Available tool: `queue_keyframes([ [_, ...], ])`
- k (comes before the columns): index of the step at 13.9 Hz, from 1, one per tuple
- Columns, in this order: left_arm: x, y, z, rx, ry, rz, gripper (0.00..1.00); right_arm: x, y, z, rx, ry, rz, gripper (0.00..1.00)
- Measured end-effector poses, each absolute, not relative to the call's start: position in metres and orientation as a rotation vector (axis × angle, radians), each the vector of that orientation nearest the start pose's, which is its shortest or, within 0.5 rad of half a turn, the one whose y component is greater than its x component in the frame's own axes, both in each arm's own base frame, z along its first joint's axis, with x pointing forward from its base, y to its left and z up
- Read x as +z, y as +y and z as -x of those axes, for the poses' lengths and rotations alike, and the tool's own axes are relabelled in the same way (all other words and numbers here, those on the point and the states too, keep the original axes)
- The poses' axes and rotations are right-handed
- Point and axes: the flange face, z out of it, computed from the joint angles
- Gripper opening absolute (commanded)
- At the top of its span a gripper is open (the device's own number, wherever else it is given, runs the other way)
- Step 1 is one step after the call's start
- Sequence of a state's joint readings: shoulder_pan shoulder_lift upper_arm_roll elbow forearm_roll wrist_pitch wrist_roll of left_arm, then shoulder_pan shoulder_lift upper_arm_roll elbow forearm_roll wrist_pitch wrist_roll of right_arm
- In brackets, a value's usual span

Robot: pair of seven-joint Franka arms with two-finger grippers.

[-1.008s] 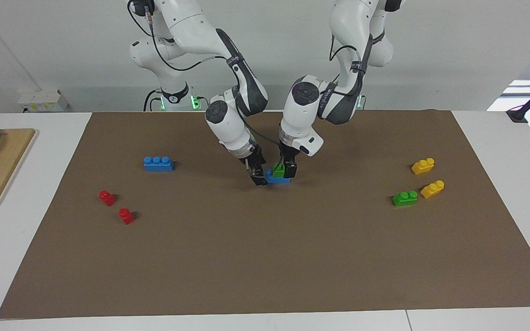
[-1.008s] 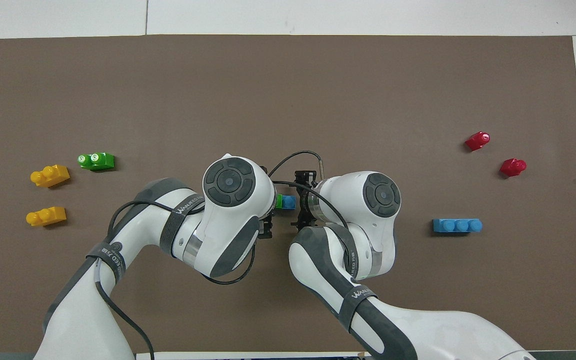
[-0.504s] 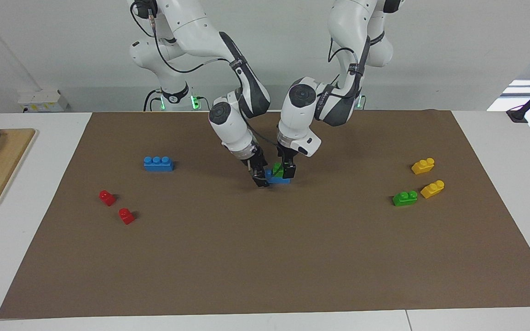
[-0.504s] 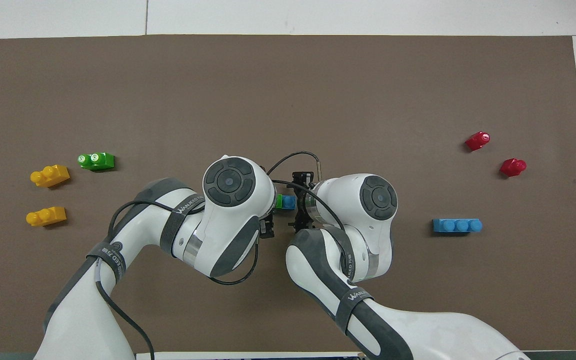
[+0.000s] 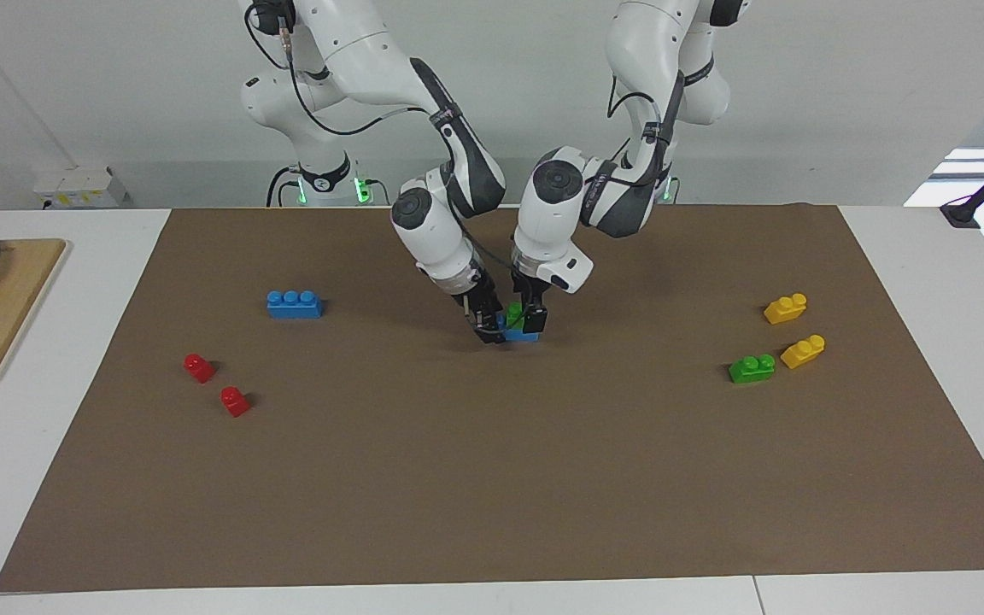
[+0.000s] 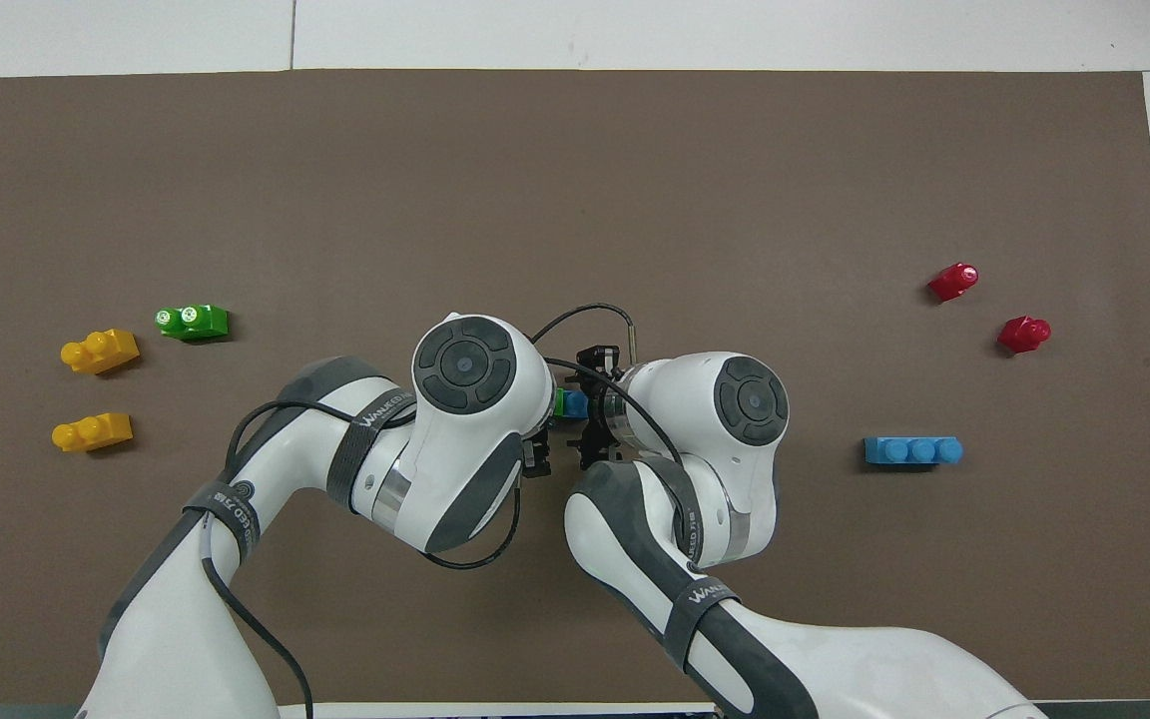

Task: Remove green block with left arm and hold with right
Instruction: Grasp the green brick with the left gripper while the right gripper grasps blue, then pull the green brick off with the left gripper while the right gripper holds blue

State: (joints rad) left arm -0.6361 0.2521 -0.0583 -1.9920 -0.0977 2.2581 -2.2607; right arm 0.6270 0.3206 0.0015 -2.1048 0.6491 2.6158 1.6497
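Roughly midway, at a guess. Approach done for both arms: down at the small stack in the middle of the worktop (image 5: 492, 478), with the left gripper (image 5: 524, 318) still open at the green block (image 5: 515, 313), and the right gripper (image 5: 485, 329) set against the end of the blue brick (image 5: 523, 336) underneath, on the side toward the right arm's end. Cannot tell whether closed on that brick. No separation yet: green block seated on the blue brick, no gap to be seen between them. Left to do, judging from this: bracing the blue brick with the right gripper and pulling the green block up and free with the left. Untouched and well apart, toward the left arm's end: spare green brick (image 5: 752, 368) beside two yellow bricks (image 5: 785, 308); toward the right arm's end, a second blue brick (image 5: 294, 304) and two red pieces (image 5: 199, 367).
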Motion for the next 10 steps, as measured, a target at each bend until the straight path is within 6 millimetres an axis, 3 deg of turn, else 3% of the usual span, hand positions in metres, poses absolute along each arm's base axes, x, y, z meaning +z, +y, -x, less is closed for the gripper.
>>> queue_keyframes([
  [1, 0.3377, -0.3857, -0.4597, -0.138, 2.266, -2.138, 1.0, 0.2798, 0.3387, -0.4899, 0.374, 1.966, 1.989, 0.39],
  [2, 0.3378, -0.3857, -0.4598, -0.138, 2.266, -2.138, 0.96, 0.2797, 0.3383, -0.4902, 0.374, 1.966, 1.989, 0.16],
  [3, 0.3378, -0.3857, -0.4598, -0.138, 2.266, -2.137, 0.83, 0.2796, 0.3379, -0.4904, 0.376, 1.969, 1.984, 0.0],
  [7, 0.3379, -0.3857, -0.4599, -0.138, 2.267, -2.135, 0.26, 0.2785, 0.3358, -0.4911, 0.423, 2.014, 1.908, 0.0],
  [9, 0.3394, -0.3836, -0.464, -0.131, 2.263, -2.117, 0.06, 0.2776, 0.3358, -0.4902, 0.425, 2.015, 1.908, 0.0],
  [10, 0.3395, -0.384, -0.4637, -0.13, 2.252, -2.129, 0.0, 0.2776, 0.3357, -0.4905, 0.423, 2.01, 1.912, 0.0],
])
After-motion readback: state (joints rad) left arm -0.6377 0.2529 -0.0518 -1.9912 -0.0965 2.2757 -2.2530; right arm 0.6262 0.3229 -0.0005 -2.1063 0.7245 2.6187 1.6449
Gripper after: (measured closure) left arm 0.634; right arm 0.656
